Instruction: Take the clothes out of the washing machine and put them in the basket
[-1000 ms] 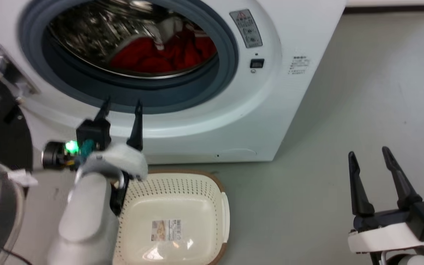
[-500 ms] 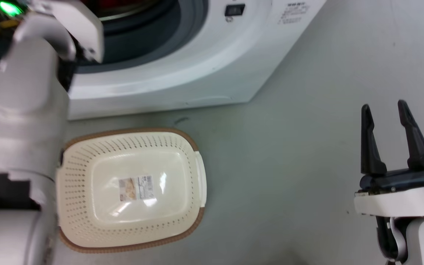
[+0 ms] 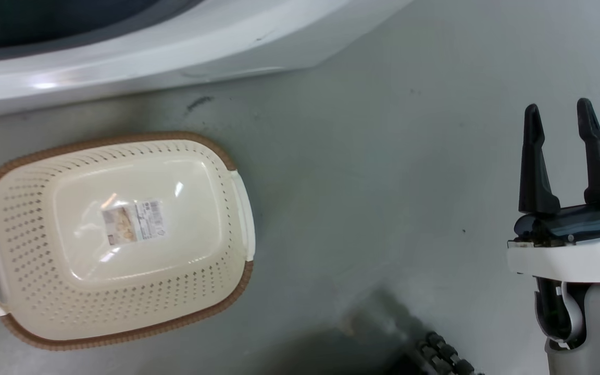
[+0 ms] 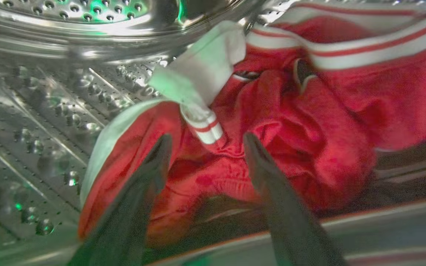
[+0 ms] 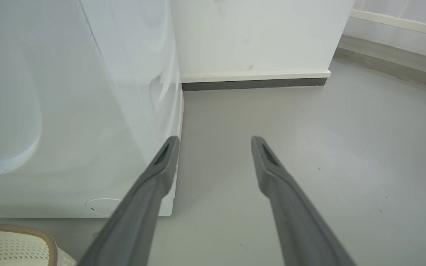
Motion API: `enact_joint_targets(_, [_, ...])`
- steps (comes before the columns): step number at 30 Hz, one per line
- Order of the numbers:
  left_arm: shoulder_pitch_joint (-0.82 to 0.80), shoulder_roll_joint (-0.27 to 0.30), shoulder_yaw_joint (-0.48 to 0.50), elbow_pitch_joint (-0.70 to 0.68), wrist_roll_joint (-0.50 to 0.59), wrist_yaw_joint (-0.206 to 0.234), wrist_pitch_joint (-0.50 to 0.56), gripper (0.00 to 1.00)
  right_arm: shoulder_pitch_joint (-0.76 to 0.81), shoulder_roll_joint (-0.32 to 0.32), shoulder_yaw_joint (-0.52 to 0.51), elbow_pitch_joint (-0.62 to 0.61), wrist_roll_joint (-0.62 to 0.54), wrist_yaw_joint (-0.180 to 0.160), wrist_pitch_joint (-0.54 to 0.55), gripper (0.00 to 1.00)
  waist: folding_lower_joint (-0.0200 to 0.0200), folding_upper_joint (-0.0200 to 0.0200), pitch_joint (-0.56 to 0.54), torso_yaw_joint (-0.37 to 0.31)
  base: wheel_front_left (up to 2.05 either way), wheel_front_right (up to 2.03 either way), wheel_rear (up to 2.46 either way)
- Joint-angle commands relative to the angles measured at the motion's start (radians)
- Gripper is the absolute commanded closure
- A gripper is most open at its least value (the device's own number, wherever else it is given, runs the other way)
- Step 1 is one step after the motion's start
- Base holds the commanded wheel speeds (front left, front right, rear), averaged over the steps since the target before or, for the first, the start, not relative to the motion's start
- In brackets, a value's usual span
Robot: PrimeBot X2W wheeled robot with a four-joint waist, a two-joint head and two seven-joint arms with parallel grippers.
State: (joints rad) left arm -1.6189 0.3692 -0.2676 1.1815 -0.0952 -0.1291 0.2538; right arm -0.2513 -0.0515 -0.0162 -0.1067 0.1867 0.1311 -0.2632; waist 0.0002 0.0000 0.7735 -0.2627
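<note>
Has the left end effector (image 4: 207, 137) deep in the drum (image 4: 50, 111), fingers spread wide and empty, aimed at a fold of the crumpled red jersey (image 4: 290, 140) just ahead; touching it or not, hard to tell. Holds the right end effector (image 3: 559, 107) wide and empty too, over the floor (image 3: 383, 182), well apart from the empty basket (image 3: 19, 156) just before the washer (image 3: 175, 47). Looks to be at the very start: nothing gripped, nothing lifted out, nothing dropped in the basket, so grasp, pull-out and drop all left to do.
</note>
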Motion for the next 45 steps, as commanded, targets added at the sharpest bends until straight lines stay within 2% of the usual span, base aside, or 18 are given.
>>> enact_joint_targets(1, [-0.026,0.016,-0.012,0.008,-0.009,0.000,0.025,0.00,-0.018,0.002,0.001,-0.006,0.008,-0.001,-0.002,0.00,-0.0002,0.0000,0.048,-0.030,0.00,0.00,0.00])
enact_joint_targets(5, [-0.090,0.056,-0.081,0.028,-0.013,0.000,0.140,0.00,-0.021,0.002,-0.002,-0.013,0.030,-0.001,-0.002,0.00,-0.0002,0.0000,0.083,-0.043,0.00,0.00,0.00])
enact_joint_targets(10, [-0.132,0.083,-0.110,0.047,-0.042,0.000,0.241,0.00,-0.022,0.002,-0.001,-0.017,0.047,-0.001,-0.002,0.00,-0.0002,0.0000,0.114,-0.050,0.00,0.00,0.00])
enact_joint_targets(16, [-0.076,0.056,-0.118,0.048,-0.047,0.040,0.279,0.00,-0.021,0.002,-0.010,-0.025,0.056,-0.001,-0.002,0.00,-0.0002,0.0000,0.134,-0.049,0.00,0.00,0.00])
enact_joint_targets(21, [-0.065,0.052,-0.133,0.017,-0.046,0.049,0.309,0.00,-0.025,0.002,-0.019,-0.025,0.057,-0.001,-0.002,0.00,-0.0002,0.0000,0.143,-0.043,0.00,0.00,0.00])
enact_joint_targets(23, [-0.072,0.051,-0.136,-0.008,-0.048,0.052,0.314,1.00,-0.027,0.002,-0.020,-0.022,0.054,-0.001,-0.002,0.00,-0.0002,0.0000,0.142,-0.040,0.00,0.00,0.00])
enact_joint_targets(31, [-0.064,0.063,-0.138,-0.124,-0.056,0.078,0.300,1.00,-0.028,0.002,-0.022,-0.018,0.047,-0.001,-0.002,0.00,-0.0002,0.0000,0.122,-0.036,0.00,0.00,0.00])
enact_joint_targets(37, [0.029,0.077,-0.133,-0.257,-0.079,0.093,0.250,1.00,-0.017,0.002,-0.024,-0.009,0.033,-0.001,-0.002,0.00,-0.0002,0.0000,0.064,-0.018,0.00,0.00,0.00])
enact_joint_targets(45, [0.162,0.069,-0.111,-0.351,-0.136,0.077,0.143,1.00,-0.003,0.002,-0.034,0.000,-0.007,-0.001,-0.002,0.00,-0.0002,0.0000,-0.024,0.031,0.00,0.00,0.00])
